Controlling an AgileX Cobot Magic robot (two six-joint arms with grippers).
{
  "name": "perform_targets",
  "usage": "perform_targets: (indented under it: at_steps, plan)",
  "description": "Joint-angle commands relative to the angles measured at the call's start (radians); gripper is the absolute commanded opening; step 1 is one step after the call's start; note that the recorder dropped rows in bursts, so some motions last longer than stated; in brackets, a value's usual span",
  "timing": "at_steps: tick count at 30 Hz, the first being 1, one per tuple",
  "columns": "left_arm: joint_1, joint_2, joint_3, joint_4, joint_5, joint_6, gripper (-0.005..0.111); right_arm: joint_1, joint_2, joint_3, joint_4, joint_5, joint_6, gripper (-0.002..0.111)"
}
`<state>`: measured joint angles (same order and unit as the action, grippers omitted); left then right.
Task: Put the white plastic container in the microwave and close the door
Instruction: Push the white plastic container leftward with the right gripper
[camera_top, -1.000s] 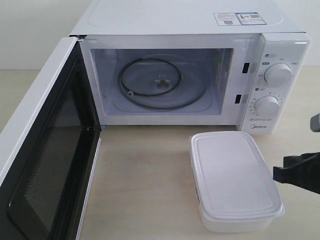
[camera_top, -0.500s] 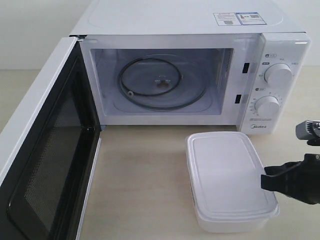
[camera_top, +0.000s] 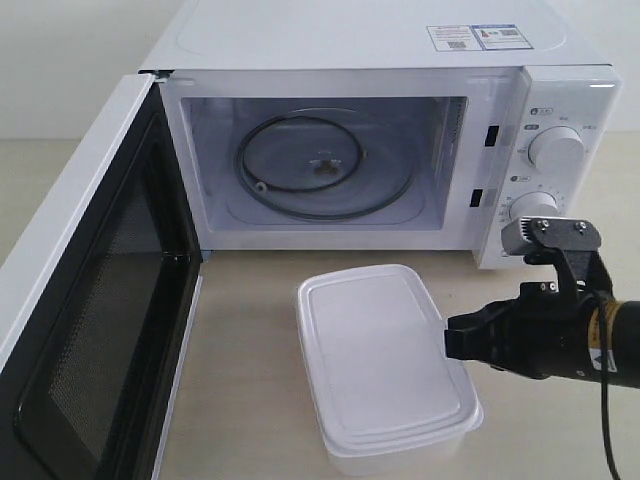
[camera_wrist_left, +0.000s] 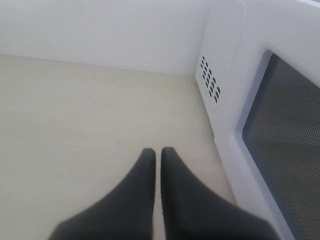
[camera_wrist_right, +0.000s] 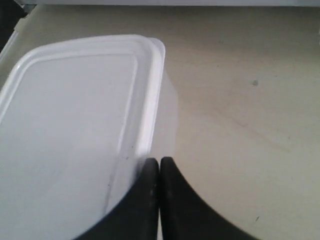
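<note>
- Right gripper (camera_top: 450, 340): the jaws are closed tip to tip with nothing between them. In the right wrist view the joined fingertips (camera_wrist_right: 159, 165) meet the right-hand edge of the white plastic container (camera_wrist_right: 75, 115) at lid-rim height.
- Left gripper (camera_wrist_left: 157, 152): the jaws are drawn together, leaving only a thin slit, and hold nothing. It hangs above bare table, just beside the outer face of the door (camera_wrist_left: 290, 150).
- White plastic container (camera_top: 380, 360): it rests on the table (camera_top: 250, 350) with its lid on, outside the microwave (camera_top: 300, 40). It is near of the cavity opening, toward the opening's right half, with its long side running near to far at a slight skew.
- Door (camera_top: 90, 300): it is swung fully open to the left, its black inner frame and mesh window facing the scene.
- Cavity: the glass turntable (camera_top: 320, 165) lies bare on the cavity floor.
- Control panel: two round dials (camera_top: 556, 148) sit at the right of the cavity, far of the right arm.
</note>
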<state>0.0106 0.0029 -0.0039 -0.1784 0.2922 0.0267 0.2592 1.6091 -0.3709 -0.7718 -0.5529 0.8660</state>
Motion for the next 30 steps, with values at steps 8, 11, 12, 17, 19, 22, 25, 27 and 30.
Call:
perform_targets:
  at_steps: [8,11,12,17,19,22,25,27,30]
  plan:
    - [-0.006,-0.003,0.004,0.004,0.003,-0.011,0.004,0.134,-0.001,-0.003,0.09,0.066,0.024,0.0]
    - [-0.006,-0.003,0.004,0.004,0.003,-0.011,0.004,0.18,-0.001,-0.003,0.109,0.068,0.04,0.0]
    - [-0.006,-0.003,0.004,0.004,0.003,-0.011,0.004,0.193,-0.001,-0.003,0.109,0.068,0.052,0.0]
    - [-0.006,-0.003,0.004,0.004,0.003,-0.011,0.004,0.243,-0.001,-0.003,0.112,0.066,0.079,0.0]
    - [-0.006,-0.003,0.004,0.004,0.003,-0.011,0.004,0.265,-0.001,-0.003,0.112,0.063,0.088,0.0]
    - [-0.006,-0.003,0.004,0.004,0.003,-0.011,0.004,0.275,-0.001,-0.003,0.109,0.073,0.09,0.0]
    - [-0.006,-0.003,0.004,0.004,0.003,-0.011,0.004,0.275,-0.005,-0.003,0.107,0.126,0.078,0.0]
    - [-0.006,-0.003,0.004,0.004,0.003,-0.011,0.004,0.275,-0.006,-0.003,0.071,0.151,0.059,0.0]
    - [-0.006,-0.003,0.004,0.004,0.003,-0.011,0.004,0.275,-0.015,-0.003,0.059,0.192,0.059,0.0]
